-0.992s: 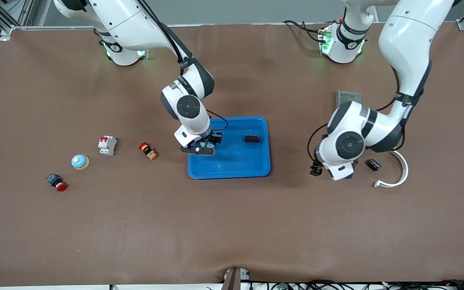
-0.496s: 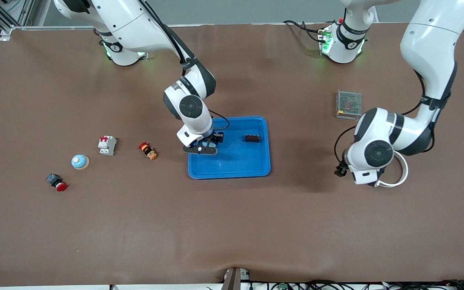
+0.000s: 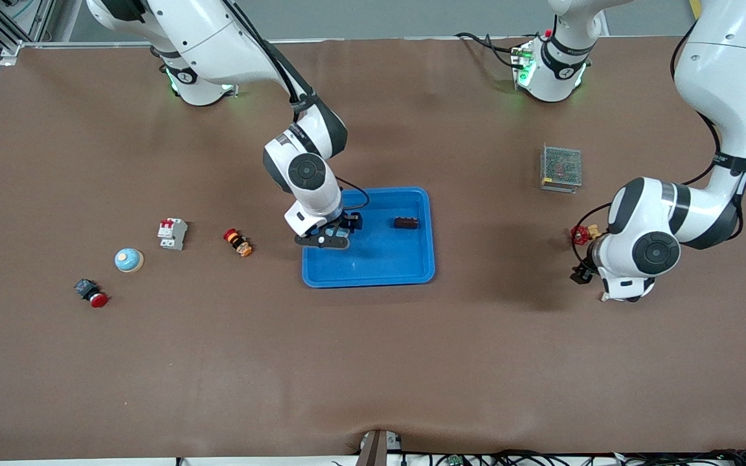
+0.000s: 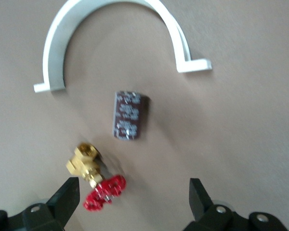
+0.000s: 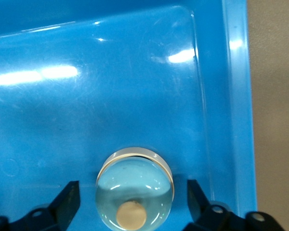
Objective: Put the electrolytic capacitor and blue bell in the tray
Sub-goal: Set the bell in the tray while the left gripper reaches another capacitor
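Blue tray (image 3: 379, 268): sits mid-table; the blue bell (image 5: 135, 187) rests on its floor close to the rim at the right arm's end (in the front view the gripper covers most of it).
Capacitor in tray: an electrolytic capacitor (image 3: 406, 223) lies near the tray's corner toward the left arm's end.
Right gripper (image 3: 333, 234): low over the bell, fingers spread wide on either side of it, gripping nothing.
Left gripper (image 4: 135, 202): fingers wide, empty, over a second capacitor (image 4: 129, 115), a brass valve (image 4: 95, 175) with a red handwheel and a white curved bracket (image 4: 111, 29) on the table toward the left arm's end.
Second bell: another bell (image 3: 129, 260) stands on the table toward the right arm's end.
Risk 1: the bell sits close to the rim; judged likely to be nudged or tipped if the right fingers rise off-centre.
Risk 2: the left arm could pick a needless extra capacitor.
Hidden: the left fingertips in the front view; whether the bell touches the tray wall cannot be told.
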Tool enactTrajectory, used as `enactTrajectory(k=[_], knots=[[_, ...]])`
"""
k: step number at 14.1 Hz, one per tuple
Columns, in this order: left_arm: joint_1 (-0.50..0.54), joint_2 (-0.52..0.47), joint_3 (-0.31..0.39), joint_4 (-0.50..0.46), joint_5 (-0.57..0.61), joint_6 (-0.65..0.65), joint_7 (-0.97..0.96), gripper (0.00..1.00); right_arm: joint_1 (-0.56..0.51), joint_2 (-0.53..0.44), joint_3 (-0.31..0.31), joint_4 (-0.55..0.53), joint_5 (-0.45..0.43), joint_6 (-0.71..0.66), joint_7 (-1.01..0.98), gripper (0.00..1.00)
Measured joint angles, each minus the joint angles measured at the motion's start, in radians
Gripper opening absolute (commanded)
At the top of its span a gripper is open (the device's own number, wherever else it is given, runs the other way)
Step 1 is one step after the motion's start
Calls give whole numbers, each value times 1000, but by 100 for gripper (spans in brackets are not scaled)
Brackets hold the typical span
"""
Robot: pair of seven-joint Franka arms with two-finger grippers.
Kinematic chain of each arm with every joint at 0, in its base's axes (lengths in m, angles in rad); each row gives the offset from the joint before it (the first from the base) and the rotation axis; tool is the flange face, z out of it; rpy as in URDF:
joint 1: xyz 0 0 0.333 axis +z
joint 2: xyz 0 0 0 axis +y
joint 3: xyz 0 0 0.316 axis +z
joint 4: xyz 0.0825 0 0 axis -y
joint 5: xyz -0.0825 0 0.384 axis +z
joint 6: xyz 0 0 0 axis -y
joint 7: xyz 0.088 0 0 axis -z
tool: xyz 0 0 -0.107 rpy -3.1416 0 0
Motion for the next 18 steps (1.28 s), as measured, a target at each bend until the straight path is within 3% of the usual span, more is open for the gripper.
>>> enactTrajectory(k=[5,9,11,15,18], knots=[[59,2,0,-17,6,49,47,94,0,-16,0,29,0,-60,0,100],[81,16,0,-43,6,118,50,78,-9,-104,-11,124,0,-322,-21,100],[84,21,0,-45,6,133,50,78,-34,-152,-19,168,0,-443,-70,100],[99,40,0,-47,43,153,50,71,-156,-227,-28,202,-3,-583,-347,100],[112,52,0,-47,48,173,53,55,-262,-271,-37,203,-16,-622,-610,100]])
